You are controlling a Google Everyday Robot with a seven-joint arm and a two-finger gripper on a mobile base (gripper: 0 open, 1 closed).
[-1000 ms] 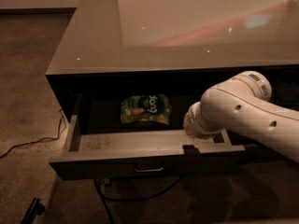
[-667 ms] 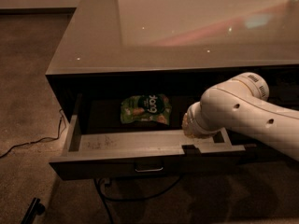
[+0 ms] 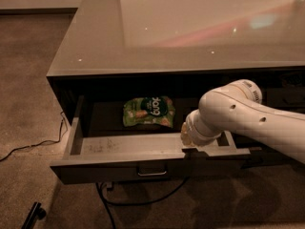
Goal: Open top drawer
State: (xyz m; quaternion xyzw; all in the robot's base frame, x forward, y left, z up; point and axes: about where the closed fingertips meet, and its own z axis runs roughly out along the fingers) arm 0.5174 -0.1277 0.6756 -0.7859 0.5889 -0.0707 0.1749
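A: What has changed in the last second?

B: Very little. The top drawer (image 3: 119,168) juts out from under the table's (image 3: 190,32) near edge just as far as it did a second ago, starting at the near-left corner. Its light grey floor and walls are in plain sight.

A: And the arm?

B: The white arm (image 3: 248,118) comes in from the right edge and dips into the drawer. Its end has moved down a little. The tool (image 3: 187,137) sits low inside the drawer's right part, just behind the front wall.

A: Spread or pinching something?

B: I cannot tell; the wrist covers most of it. It is nowhere near the small metal handle (image 3: 152,171), which hangs free at the middle of the drawer front.

A: Anything in the drawer?

B: A green snack bag (image 3: 148,111) lies flat near the back, apart from the tool. It has not moved.

A: So what does that mean for the task?

B: I judge the pull finished, or nearly so. With the drawer at rest and well out, what remains is probably lifting the arm clear without nudging the front back in.
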